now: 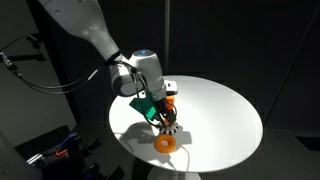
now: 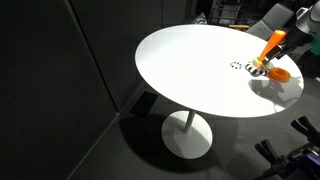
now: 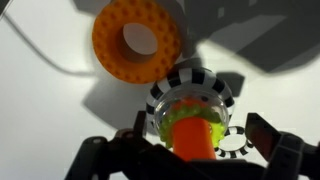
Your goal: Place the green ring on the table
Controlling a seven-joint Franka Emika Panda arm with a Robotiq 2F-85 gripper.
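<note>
In the wrist view the green ring (image 3: 174, 124) sits low around an upright orange peg (image 3: 196, 140), inside the peg's clear base with a black-and-white striped rim (image 3: 190, 78). My gripper (image 3: 200, 142) is open, its dark fingers on either side of the base, with a gap on the right side. The larger orange ring (image 3: 138, 40) lies flat on the white table (image 3: 40, 110) just beyond the base. In both exterior views the gripper (image 1: 163, 115) (image 2: 262, 62) hangs low over the peg (image 2: 272, 45). The green ring can be made out in the second one.
The round white table (image 1: 220, 110) (image 2: 190, 60) stands on a single pedestal in a dark room. The orange ring (image 1: 166, 141) (image 2: 281, 72) lies near the table's edge. A small striped marker (image 3: 233, 143) lies beside the base. A teal-green robot part (image 1: 145, 104) is above the gripper.
</note>
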